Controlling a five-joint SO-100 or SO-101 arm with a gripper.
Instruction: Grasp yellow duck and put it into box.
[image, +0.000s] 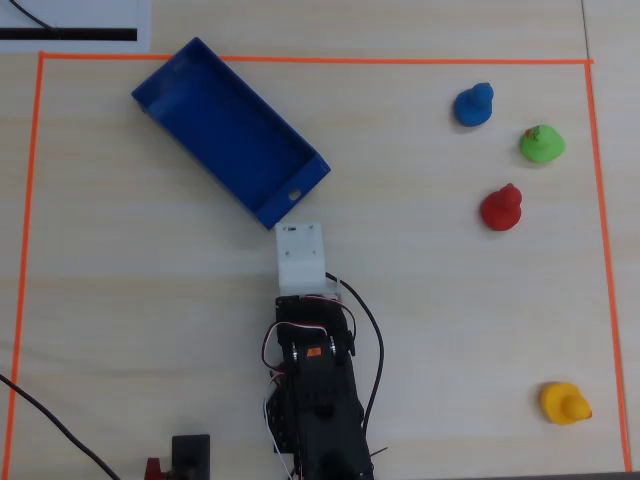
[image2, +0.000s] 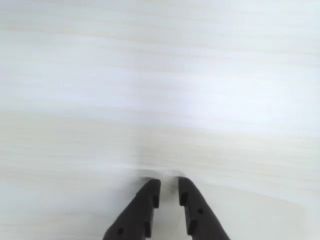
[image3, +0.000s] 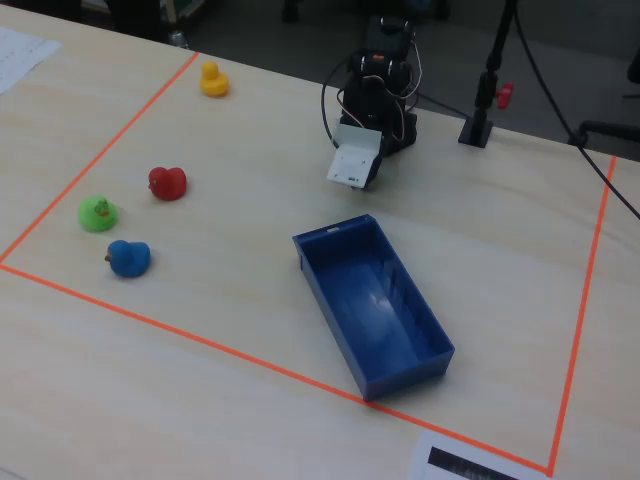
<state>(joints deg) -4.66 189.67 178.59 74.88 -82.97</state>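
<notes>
The yellow duck (image: 563, 402) stands near the lower right corner of the taped area in the overhead view, and far left near the back in the fixed view (image3: 212, 79). The blue box (image: 235, 135) lies empty and slanted at the upper left, its short wall with the hole facing the arm; it also shows in the fixed view (image3: 375, 300). My gripper (image2: 169, 186) is nearly shut with a narrow gap and empty, low over bare table. It is folded under the white wrist mount (image: 300, 255), just below the box and far from the duck.
A blue duck (image: 473, 104), a green duck (image: 541, 145) and a red duck (image: 501, 208) stand at the upper right. Orange tape (image: 320, 61) frames the work area. A black stand (image3: 478, 128) and cables sit beside the arm's base (image: 315, 400).
</notes>
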